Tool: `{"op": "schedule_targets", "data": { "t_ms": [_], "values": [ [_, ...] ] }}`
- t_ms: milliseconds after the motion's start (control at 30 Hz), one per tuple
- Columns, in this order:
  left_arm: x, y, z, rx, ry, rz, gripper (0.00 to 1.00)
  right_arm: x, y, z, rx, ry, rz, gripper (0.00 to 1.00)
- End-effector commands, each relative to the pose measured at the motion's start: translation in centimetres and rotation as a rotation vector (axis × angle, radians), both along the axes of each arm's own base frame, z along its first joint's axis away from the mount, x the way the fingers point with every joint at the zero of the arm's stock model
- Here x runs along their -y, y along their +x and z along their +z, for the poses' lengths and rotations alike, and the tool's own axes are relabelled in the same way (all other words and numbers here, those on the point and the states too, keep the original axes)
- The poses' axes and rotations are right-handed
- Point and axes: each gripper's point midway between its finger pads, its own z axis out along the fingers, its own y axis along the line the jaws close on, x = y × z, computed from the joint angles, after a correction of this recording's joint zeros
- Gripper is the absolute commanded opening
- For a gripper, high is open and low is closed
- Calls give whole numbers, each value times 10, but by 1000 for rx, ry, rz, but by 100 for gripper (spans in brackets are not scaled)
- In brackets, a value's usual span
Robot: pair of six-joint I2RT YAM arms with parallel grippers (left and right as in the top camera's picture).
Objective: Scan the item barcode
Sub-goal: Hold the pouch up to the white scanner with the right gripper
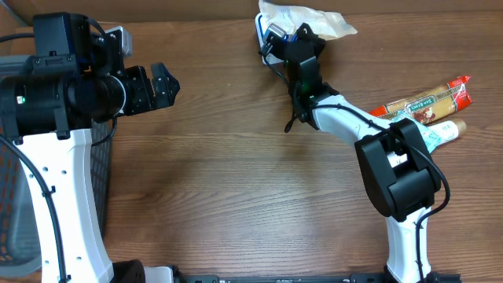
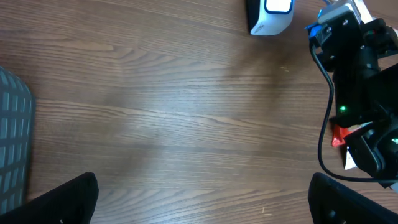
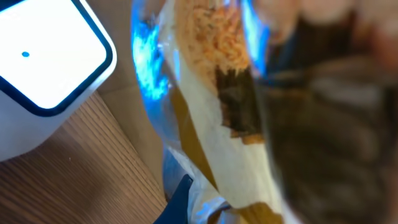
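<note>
The item, a crinkly clear bag point(image 1: 308, 19) with blue print and orange-brown contents, hangs at the table's far edge with my right gripper point(image 1: 292, 38) shut on it. In the right wrist view the bag point(image 3: 211, 93) fills the frame, blurred, just right of the white scanner point(image 3: 43, 62). The scanner point(image 2: 270, 14) also shows at the top of the left wrist view; from overhead only a white-blue bit of the scanner point(image 1: 269, 33) shows beside the gripper. No barcode is legible. My left gripper point(image 1: 163, 85) hangs open and empty at the left, its fingers point(image 2: 68, 199) far apart over bare wood.
A red and gold pasta packet point(image 1: 428, 101) and a pale tube point(image 1: 442, 132) lie at the right, next to the right arm's elbow. A grey mesh basket point(image 1: 16, 196) stands at the left edge. The right arm point(image 2: 360, 81) crosses the left wrist view's right side.
</note>
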Motion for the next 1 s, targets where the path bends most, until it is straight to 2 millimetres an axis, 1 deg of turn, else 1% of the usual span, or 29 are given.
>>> {"op": "schedule_targets", "data": {
  "t_ms": [0, 167, 633, 767, 833, 967],
  "values": [
    [0, -1, 9, 27, -3, 12, 100, -4, 4, 25, 50, 17, 18, 4],
    [0, -1, 9, 27, -3, 12, 100, -7, 4, 25, 47, -4, 33, 4],
    [0, -1, 9, 27, -3, 12, 100, -6, 4, 22, 33, -13, 33, 4],
    [0, -1, 9, 27, -3, 12, 100, -3, 3, 22, 40, 15, 6, 4],
    [0, -1, 9, 27, -2, 12, 100, -3, 1, 29, 54, 47, -11, 4],
    [0, -1, 9, 27, -3, 12, 100, -1, -11, 66, 104, 165, -47, 4]
  ]
}}
